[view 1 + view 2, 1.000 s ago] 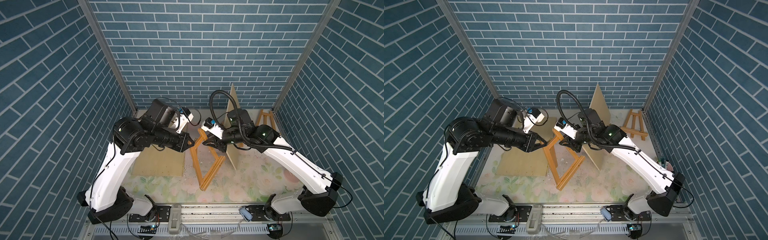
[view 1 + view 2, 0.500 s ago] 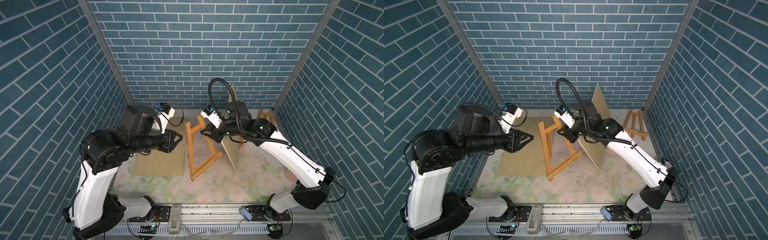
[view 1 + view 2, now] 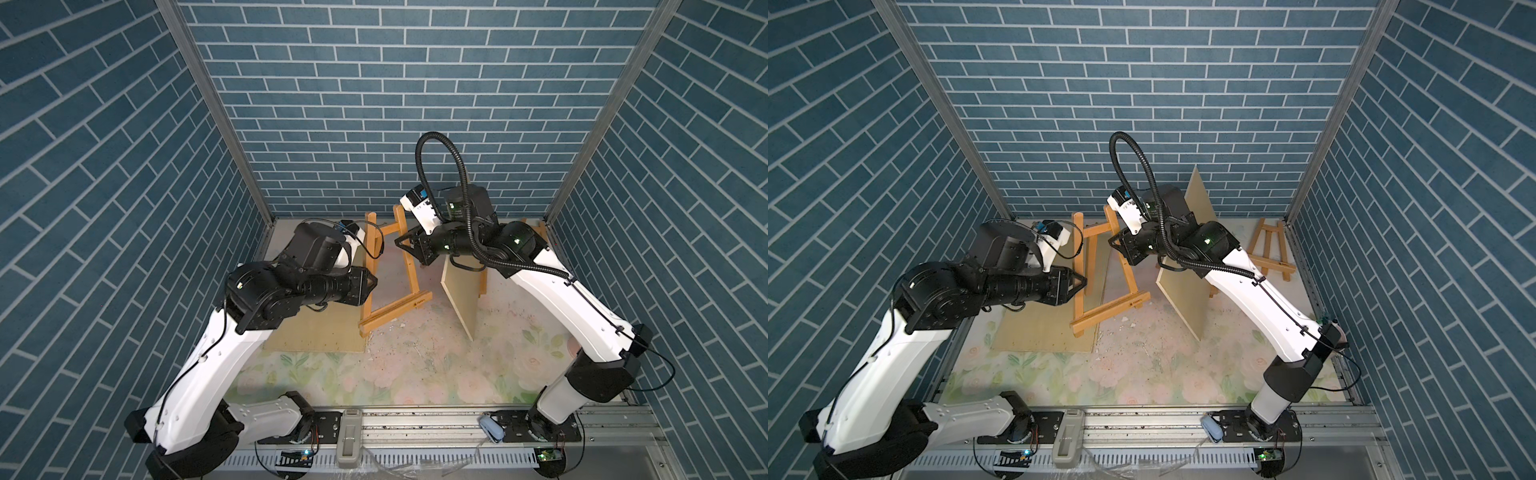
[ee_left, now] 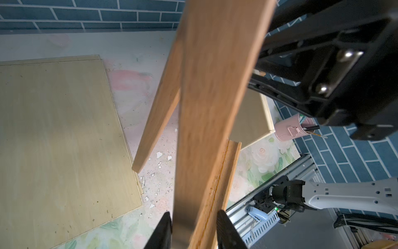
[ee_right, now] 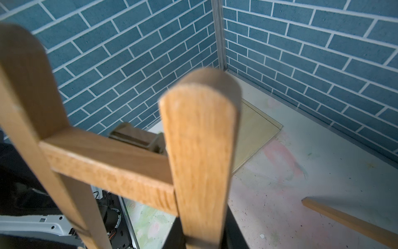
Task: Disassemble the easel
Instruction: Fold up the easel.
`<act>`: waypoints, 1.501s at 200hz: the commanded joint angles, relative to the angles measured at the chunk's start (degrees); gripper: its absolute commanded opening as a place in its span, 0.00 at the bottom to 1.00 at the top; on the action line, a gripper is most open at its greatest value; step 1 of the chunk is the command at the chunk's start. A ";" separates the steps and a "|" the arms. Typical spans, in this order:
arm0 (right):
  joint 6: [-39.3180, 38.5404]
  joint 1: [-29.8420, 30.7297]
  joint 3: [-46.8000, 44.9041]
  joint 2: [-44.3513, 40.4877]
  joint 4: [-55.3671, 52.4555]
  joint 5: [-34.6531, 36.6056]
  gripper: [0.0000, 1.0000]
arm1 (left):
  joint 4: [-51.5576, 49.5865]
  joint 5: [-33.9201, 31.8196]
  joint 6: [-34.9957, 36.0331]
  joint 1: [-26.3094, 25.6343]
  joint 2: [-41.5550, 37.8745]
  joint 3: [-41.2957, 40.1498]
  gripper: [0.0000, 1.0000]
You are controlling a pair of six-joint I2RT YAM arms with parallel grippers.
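The wooden easel point(image 3: 395, 305) point(image 3: 1113, 309) stands upright mid-table on a floral mat, its ledge low at the front. My right gripper point(image 3: 405, 245) point(image 3: 1115, 245) point(image 5: 202, 235) is shut on the upper part of its right leg point(image 5: 200, 140), just under the top crossbar. Level with the middle of the left leg point(image 4: 215, 86), my left gripper point(image 3: 372, 283) point(image 3: 1081, 284) point(image 4: 193, 212) is open. That leg passes between its fingers point(image 4: 167, 217). A third slat point(image 4: 155, 107) angles down to the mat.
A flat plywood board point(image 3: 316, 328) lies on the mat at the left, under my left arm. Another board point(image 3: 463, 295) stands on edge under my right arm. A small second easel point(image 3: 1271, 249) sits at the back right, by a pink cup point(image 4: 288, 131). Brick walls close three sides.
The easel went from steeply tilted to upright, carried by my right gripper. My left gripper let go, drew back to the left, then came in around the left leg.
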 commanded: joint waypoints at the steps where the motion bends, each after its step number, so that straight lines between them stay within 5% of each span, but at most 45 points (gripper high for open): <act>1: 4.75 0.19 2.49 -0.43 1.38 -0.17 0.00 | 1.64 -1.01 0.97 0.30 -0.96 0.64 0.37; 130: 6.34 0.18 3.95 0.70 1.45 -1.86 0.00 | 5.53 2.00 0.97 2.28 -1.54 -4.46 0.34; 172: 6.25 0.11 3.42 0.44 1.45 -0.88 0.00 | 4.46 1.85 1.02 3.67 -1.20 -4.22 0.00; 236: 3.77 0.02 3.32 0.56 0.17 2.21 0.00 | 4.99 7.43 1.71 9.88 -0.97 -3.82 0.00; 272: -1.29 -0.51 5.00 -0.75 -2.79 8.90 0.18 | 7.11 19.33 3.96 19.77 2.59 -1.22 0.00; 300: -3.86 -2.39 7.35 -2.12 -4.88 12.67 0.26 | 0.27 22.37 9.21 21.92 10.83 7.56 0.00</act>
